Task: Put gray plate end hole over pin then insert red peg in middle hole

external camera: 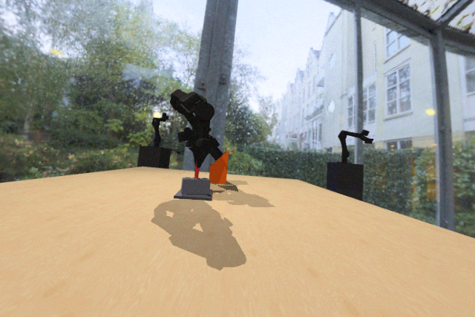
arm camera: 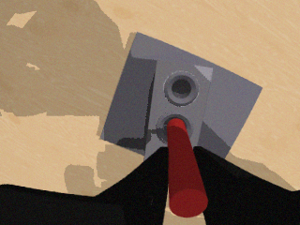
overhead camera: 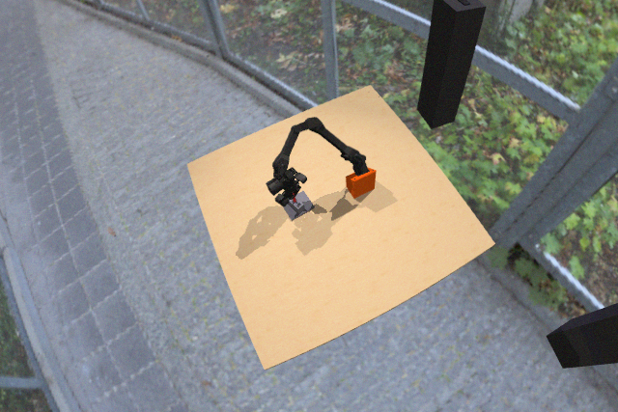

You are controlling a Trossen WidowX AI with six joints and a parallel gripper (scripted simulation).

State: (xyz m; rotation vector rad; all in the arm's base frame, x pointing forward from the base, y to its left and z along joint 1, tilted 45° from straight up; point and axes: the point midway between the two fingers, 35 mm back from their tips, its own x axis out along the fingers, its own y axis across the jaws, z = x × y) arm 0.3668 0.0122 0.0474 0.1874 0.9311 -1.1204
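Clamped on red peg with claw | gripped between fingertips, far end at a hole of gray block, insertion depth unclear | beneath block, gray slab | well apart, orange mount
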